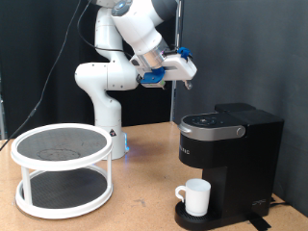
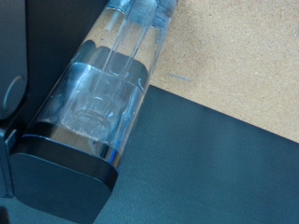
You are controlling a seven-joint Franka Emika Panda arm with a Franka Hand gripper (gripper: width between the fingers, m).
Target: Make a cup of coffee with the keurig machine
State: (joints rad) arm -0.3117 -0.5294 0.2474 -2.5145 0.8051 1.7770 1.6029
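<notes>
The black keurig machine point(image 1: 229, 154) stands at the exterior view's right with its lid down. The small white cup point(image 1: 196, 196) sits upright on its round drip tray, under the spout. My gripper point(image 1: 183, 69) hangs in the air above the machine, a little towards the exterior view's left of its lid and well clear of it. No object shows between its fingers in the exterior view. The wrist view looks down on the machine's dark body point(image 2: 206, 159) and its clear water tank point(image 2: 98, 103). The cup is out of the wrist view.
A white two-tier round rack point(image 1: 62, 166) with dark mesh shelves stands at the exterior view's left. The arm's white base point(image 1: 108, 125) is behind it. The wooden tabletop point(image 1: 144, 197) lies between rack and machine. A dark curtain hangs behind.
</notes>
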